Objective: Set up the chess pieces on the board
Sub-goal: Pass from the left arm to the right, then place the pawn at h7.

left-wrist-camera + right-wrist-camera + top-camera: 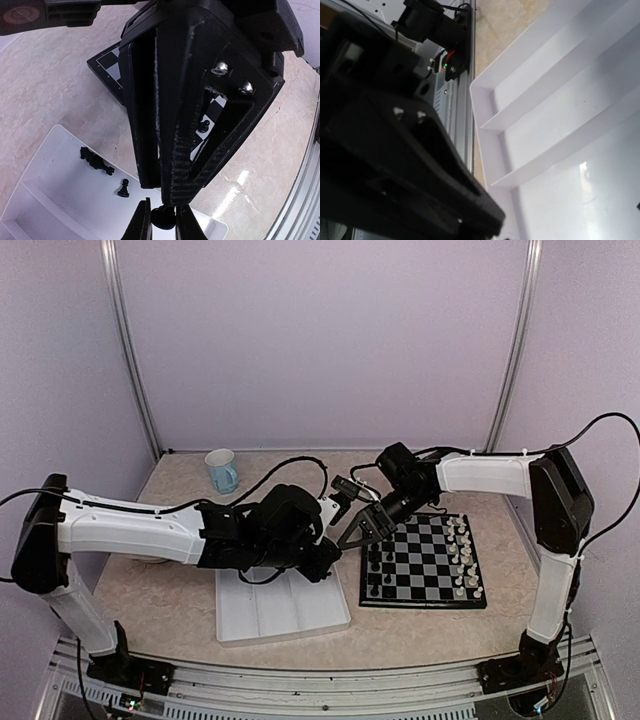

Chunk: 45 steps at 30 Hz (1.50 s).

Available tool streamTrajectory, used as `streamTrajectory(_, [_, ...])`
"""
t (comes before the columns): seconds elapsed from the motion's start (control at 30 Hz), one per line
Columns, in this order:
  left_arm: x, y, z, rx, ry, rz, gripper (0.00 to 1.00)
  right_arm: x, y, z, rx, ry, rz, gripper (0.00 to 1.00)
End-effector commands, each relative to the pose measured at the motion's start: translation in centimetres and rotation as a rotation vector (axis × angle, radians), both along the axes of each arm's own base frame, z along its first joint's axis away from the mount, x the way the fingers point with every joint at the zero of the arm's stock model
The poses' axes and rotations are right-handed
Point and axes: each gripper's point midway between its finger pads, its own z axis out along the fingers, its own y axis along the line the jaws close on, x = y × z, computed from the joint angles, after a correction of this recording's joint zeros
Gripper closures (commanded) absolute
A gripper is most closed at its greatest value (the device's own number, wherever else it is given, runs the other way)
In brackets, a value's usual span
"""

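Observation:
My left gripper (328, 558) (161, 226) hangs over the far right corner of the white tray (250, 625) and is shut on the base of a black chess piece (163, 218). My right gripper (358, 535) (167, 196) reaches in from the board's left edge. Its fingers are closing, tips on the top of the same piece. The board (420, 602) (107, 65) carries a few black pieces (375, 575) at its left side. In the tray lie a black pawn (123, 188) and two toppled pieces (95, 160). The right wrist view shows mainly the tray (560, 100) and the left gripper's body (395, 165).
White pieces (462, 555) stand in two columns at the board's right side. A pale blue cup (223, 471) stands at the back left. The metal frame rail (460, 100) runs along the table's near edge, beside the tray.

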Motion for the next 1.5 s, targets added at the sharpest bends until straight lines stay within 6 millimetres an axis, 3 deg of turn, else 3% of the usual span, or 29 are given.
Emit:
streamTrajectory(0.0, [-0.1,-1.1,1.1,-0.020,-0.028,-0.022,0.91,-0.3,0.7,0.2,0.024,0.014,0.024,0.82])
streamTrajectory(0.33, [0.3,-1.1,1.3,-0.028,-0.043,0.002,0.91,-1.2,0.6,0.0,0.012,0.006,0.038,0.82])
streamTrajectory(0.57, [0.8,-0.9,1.5,-0.023,-0.062,0.026,0.91,-1.1,0.8,0.2,0.014,-0.010,0.042,0.99])
streamTrajectory(0.73, [1.0,-0.4,0.8,-0.007,-0.070,0.048,0.71,0.0,0.8,0.1,-0.024,-0.084,0.019,1.00])
streamTrajectory(0.83, [0.9,-0.1,0.5,0.002,-0.066,0.044,0.60,1.4,0.5,0.0,-0.065,-0.150,-0.011,1.00])
streamTrajectory(1.0, [0.4,0.8,1.1,-0.017,-0.078,0.038,0.52,6.1,-1.6,-0.6,-0.186,-0.306,-0.116,1.00])
streamTrajectory(1.2, [0.7,2.1,2.4,-0.037,-0.099,0.063,0.49,11.4,-5.4,-1.1,-0.385,-0.523,-0.211,1.00])
streamTrajectory(1.47, [1.2,2.9,2.1,-0.042,-0.087,0.083,0.49,15.3,-11.2,-4.1,-0.726,-0.785,-0.205,1.00])
